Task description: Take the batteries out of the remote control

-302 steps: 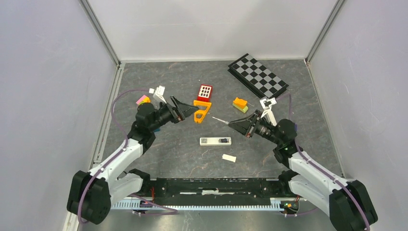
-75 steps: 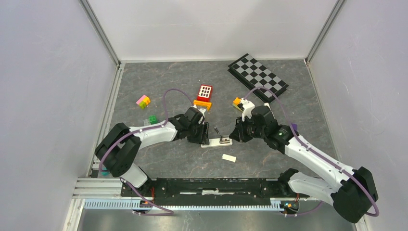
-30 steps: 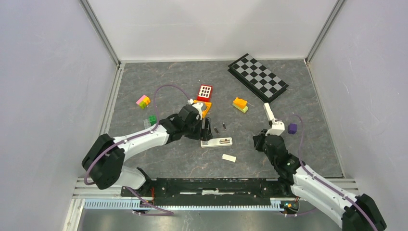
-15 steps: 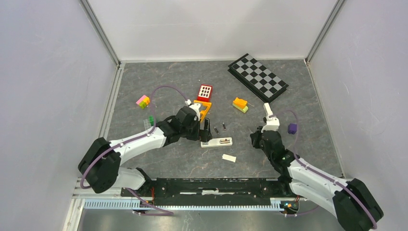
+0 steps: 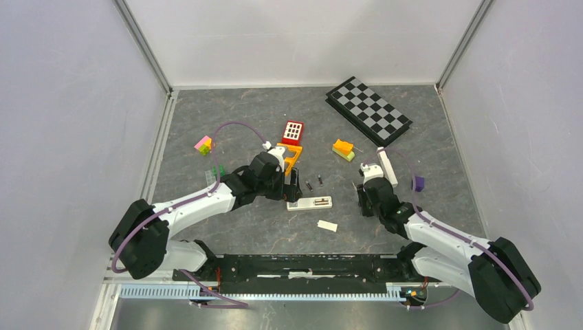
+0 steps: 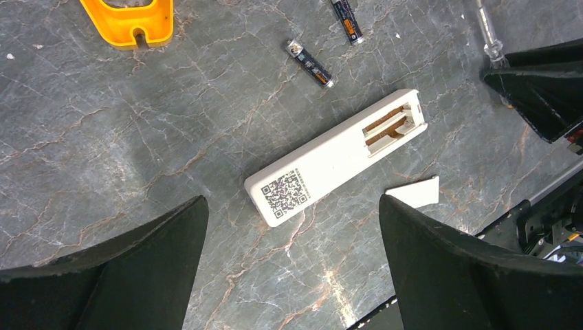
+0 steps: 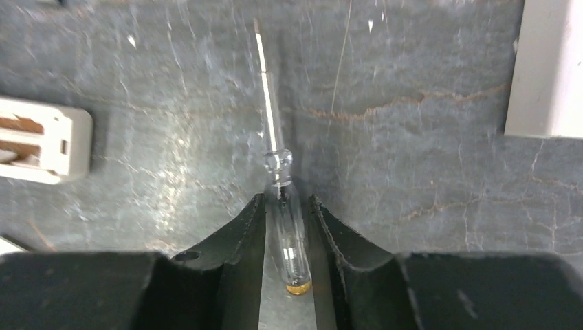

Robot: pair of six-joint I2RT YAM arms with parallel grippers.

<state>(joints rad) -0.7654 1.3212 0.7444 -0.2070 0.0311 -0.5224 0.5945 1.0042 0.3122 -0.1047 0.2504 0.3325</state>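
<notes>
Withdrawn rightward off the remote since earlier frames, the right gripper flanks the grey tool; whether it grips cannot be told. The left gripper hangs spread wide, empty, above the remote. Both batteries lie loose on the table just beyond, axes oblique, nearer this arm.

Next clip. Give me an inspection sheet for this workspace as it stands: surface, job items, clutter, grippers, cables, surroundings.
Surface: grey marbled tabletop, no spills seen.
Job's things: white remote face down, battery bay open, looks empty; two batteries loose beside it; battery cover off, nearby.
Clutter: checkerboard, toy blocks, orange bracket.
Grippers: left gripper open above the remote; right gripper flanks the thin tool at its clear handle, grip unclear.
Cables: purple cable loops free behind the left gripper.
Surroundings: plain walls, metal corner posts.
</notes>
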